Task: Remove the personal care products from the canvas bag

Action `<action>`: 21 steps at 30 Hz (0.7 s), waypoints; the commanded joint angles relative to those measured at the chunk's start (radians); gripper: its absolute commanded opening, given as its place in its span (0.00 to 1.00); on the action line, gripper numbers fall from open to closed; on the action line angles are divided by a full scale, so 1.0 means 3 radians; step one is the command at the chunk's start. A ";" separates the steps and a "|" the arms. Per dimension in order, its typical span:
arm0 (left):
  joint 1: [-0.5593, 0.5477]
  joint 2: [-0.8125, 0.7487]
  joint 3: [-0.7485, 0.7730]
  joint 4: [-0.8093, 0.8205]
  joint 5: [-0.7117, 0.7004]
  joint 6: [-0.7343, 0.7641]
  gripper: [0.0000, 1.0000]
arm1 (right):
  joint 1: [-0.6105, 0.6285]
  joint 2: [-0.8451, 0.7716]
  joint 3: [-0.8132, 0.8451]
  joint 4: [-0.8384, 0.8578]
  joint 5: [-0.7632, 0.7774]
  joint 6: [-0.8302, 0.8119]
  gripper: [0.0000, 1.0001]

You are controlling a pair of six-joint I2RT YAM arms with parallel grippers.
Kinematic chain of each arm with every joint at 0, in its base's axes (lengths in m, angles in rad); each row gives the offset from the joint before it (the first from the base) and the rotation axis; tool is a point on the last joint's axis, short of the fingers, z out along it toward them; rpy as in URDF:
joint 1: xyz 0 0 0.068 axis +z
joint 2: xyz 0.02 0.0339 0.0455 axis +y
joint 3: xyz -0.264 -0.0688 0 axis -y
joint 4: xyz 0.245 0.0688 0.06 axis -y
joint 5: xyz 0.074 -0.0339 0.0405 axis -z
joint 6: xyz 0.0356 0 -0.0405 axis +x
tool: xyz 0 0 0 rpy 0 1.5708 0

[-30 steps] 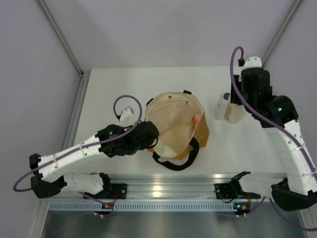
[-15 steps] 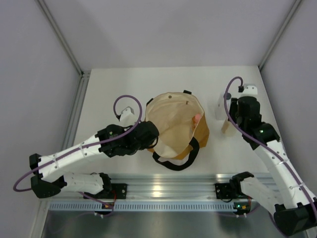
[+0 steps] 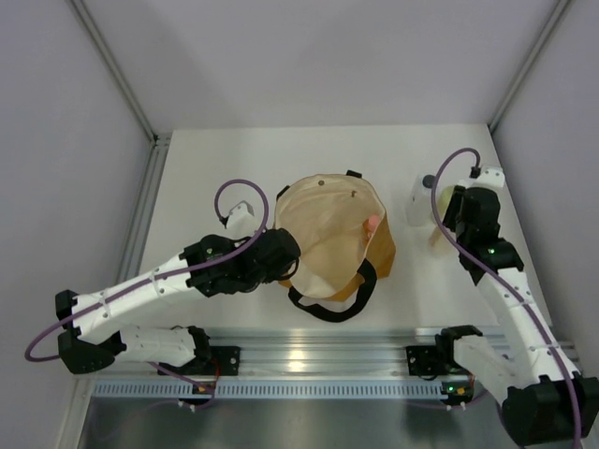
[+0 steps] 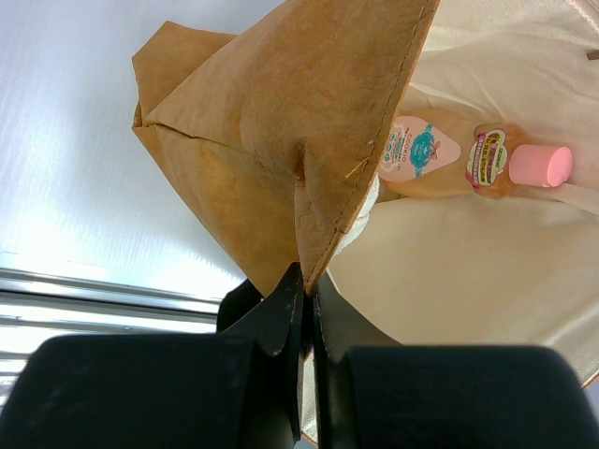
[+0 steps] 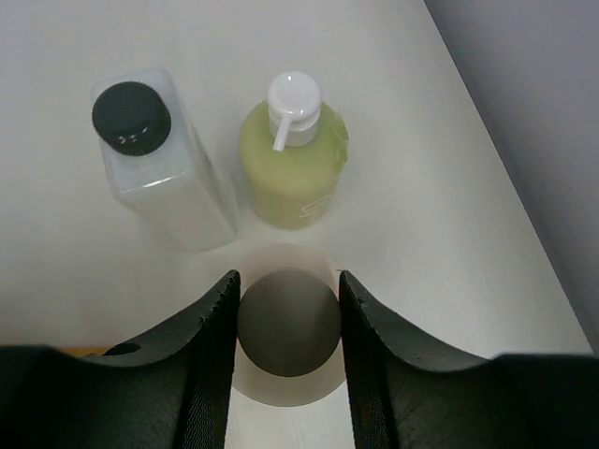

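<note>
Canvas bag (image 3: pixel 328 248) is being pinched at its rim by the left tool (image 4: pixel 307 309) while the right tool (image 5: pixel 287 281) is clasping the beige bottle (image 5: pixel 286 327) at three o'clock beside the whitish bottle (image 5: pixel 164 178) and yellow-green bottle (image 5: pixel 292 168), leaving the orange bottle (image 4: pixel 449 159) lying inside.

canvas bag (image 3: pixel 328 243) open upward, whitish bottle (image 5: pixel 164 173), yellow-green bottle (image 5: pixel 292 173) close before right end effector (image 5: pixel 287 281)

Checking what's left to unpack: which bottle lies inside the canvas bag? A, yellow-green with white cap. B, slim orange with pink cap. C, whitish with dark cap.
B: the slim orange bottle lies on the cream lining of the canvas bag; the whitish bottle and the yellow-green bottle stand outside on the table.
</note>
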 commanded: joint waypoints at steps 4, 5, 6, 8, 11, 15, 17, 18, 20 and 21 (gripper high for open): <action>-0.0015 -0.0040 -0.0030 0.0022 -0.0046 0.0068 0.00 | -0.0526 0.0119 -0.0034 0.1101 0.0021 0.0057 0.00; -0.0015 -0.0045 -0.0041 0.0022 -0.0046 0.0068 0.00 | -0.0578 0.0145 -0.0049 0.1153 0.0020 0.0067 0.00; -0.0015 -0.0050 -0.0041 0.0022 -0.0046 0.0073 0.00 | -0.0640 0.0176 -0.0065 0.1204 0.0020 0.0072 0.00; -0.0015 -0.0055 -0.0046 0.0017 -0.0051 0.0073 0.00 | -0.0778 0.0268 -0.0085 0.1402 0.0015 0.0103 0.00; -0.0010 -0.0050 -0.0030 0.0022 -0.0061 0.0088 0.00 | -0.0870 0.0431 -0.0111 0.1653 0.0092 0.0032 0.00; -0.0010 -0.0045 -0.0015 0.0022 -0.0061 0.0103 0.00 | -0.1008 0.0677 -0.0182 0.1985 0.0107 -0.0009 0.00; -0.0010 -0.0045 -0.0015 0.0022 -0.0061 0.0114 0.00 | -0.1095 0.0779 -0.0223 0.2114 0.0107 -0.0014 0.00; -0.0010 -0.0040 -0.0010 0.0022 -0.0061 0.0124 0.00 | -0.1121 0.0815 -0.0233 0.2186 0.0087 -0.0009 0.00; -0.0010 -0.0045 -0.0025 0.0022 -0.0046 0.0134 0.00 | -0.1162 0.0927 -0.0228 0.2212 0.0066 -0.0009 0.00; -0.0010 -0.0050 -0.0025 0.0017 -0.0041 0.0139 0.00 | -0.1167 0.0968 -0.0213 0.2212 0.0087 -0.0009 0.00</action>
